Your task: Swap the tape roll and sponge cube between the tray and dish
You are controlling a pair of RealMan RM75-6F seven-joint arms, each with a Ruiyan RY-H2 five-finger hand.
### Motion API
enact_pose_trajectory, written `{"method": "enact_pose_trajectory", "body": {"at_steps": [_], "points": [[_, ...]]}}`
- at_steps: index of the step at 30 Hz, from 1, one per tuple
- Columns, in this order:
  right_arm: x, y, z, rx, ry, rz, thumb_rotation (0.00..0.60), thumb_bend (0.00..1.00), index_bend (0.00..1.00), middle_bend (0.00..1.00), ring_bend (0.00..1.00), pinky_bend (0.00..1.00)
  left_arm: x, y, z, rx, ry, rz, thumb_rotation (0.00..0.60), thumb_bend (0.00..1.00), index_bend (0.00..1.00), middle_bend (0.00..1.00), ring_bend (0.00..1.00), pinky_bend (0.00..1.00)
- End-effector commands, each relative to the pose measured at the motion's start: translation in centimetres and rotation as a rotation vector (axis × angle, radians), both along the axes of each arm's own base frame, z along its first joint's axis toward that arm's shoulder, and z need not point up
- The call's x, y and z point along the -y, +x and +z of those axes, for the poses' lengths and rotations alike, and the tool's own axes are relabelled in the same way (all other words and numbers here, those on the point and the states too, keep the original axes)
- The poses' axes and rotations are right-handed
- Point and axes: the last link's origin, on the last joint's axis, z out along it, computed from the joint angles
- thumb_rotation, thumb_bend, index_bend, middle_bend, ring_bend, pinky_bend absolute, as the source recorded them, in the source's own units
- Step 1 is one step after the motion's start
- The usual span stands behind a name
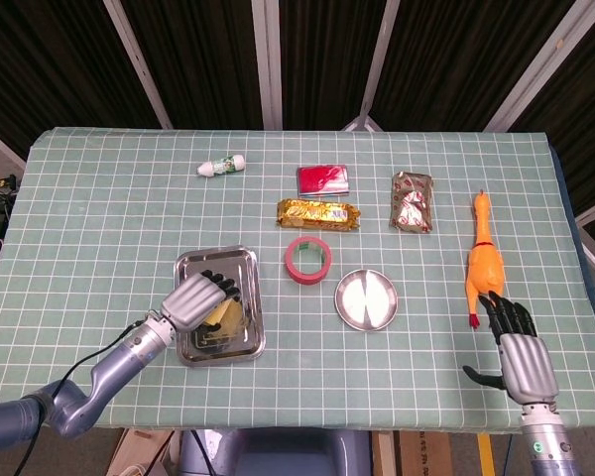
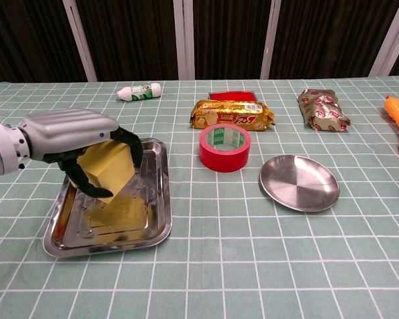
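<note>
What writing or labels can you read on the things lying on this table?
None can be read for certain.
Gold snack packet: red and white lettering on its front, too blurred to read.
Brown wrapped packet: red and white print, unreadable.
Small white bottle: green label, too small to read.
Red tape roll: greenish print on the inner core, illegible.
Red packet: no legible text.

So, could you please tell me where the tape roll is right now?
The red tape roll sits on the table near the centre in the head view, between the tray on its left and the empty dish on its right, just in front of the gold snack pack.
</note>
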Motion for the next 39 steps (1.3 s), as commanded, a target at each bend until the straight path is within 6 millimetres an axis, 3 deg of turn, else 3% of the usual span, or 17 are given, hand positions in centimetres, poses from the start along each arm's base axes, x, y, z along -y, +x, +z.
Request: {"method": "enact_pose_trajectory", "body": {"at_steps": [1,6,11,18,23,28,33,35,39], "points": [[0.1,-0.1,0.0,0.003,-0.004,-0.006,0.6,0.03,0.0,0.0,0.0,0.0,0.6,1.8,0.5,0.096,-0.015,-0.04,0.6,0.47,0.39,0.31,0.32,0.5],[0.2,-0.4,0.1,0.004,-0.009,-0.022,0.6,0.03,0.0,0.0,0.0,0.0,1.7,5.7,-0.8,0.239,-0.091,-0.129,0.6,0.46,0.39,0.3,0.32,0.5],[0.4,-0.7,0.4,0.011,-0.017,-0.035,0.6,0.03,0.0,0.0,0.0,0.0,2.1,7.9,-2.5,0.226,-0.138,-0.176,0.6,0.45,0.4,0.29,0.32,0.47],[0.3,-0.7,0.7,0.018,-0.022,-0.033,0.6,0.03,0.0,0.0,0.0,0.0,1.9,11.3,-6.8,0.225,-0.192,-0.188,0.6,0.45,0.4,0.28,0.32,0.47],[0.4,-0.8,1.1,0.025,-0.04,-0.036,0.6,0.03,0.0,0.0,0.0,0.0,1.8,12.7,-9.5,0.183,-0.202,-0.209,0.6,0.44,0.38,0.25,0.29,0.43],[0.4,-1.0,1.4,0.034,-0.045,-0.041,0.6,0.03,0.0,0.0,0.0,0.0,1.9,12.8,-10.8,0.117,-0.209,-0.213,0.6,0.42,0.38,0.22,0.25,0.27],[0.5,-1.1,1.4,0.045,-0.039,-0.04,0.6,0.03,0.0,0.0,0.0,0.0,1.9,12.7,-11.0,0.088,-0.241,-0.181,0.6,0.19,0.31,0.09,0.06,0.06],[0.5,-1.0,1.4,0.046,-0.04,-0.036,0.6,0.03,0.0,0.0,0.0,0.0,2.0,12.9,-10.9,0.091,-0.247,-0.175,0.6,0.11,0.26,0.05,0.01,0.04],[0.5,-1.0,1.3,0.053,-0.035,-0.034,0.6,0.03,0.0,0.0,0.0,0.0,2.1,13.4,-10.1,0.091,-0.256,-0.173,0.6,0.05,0.22,0.01,0.0,0.01]]}}
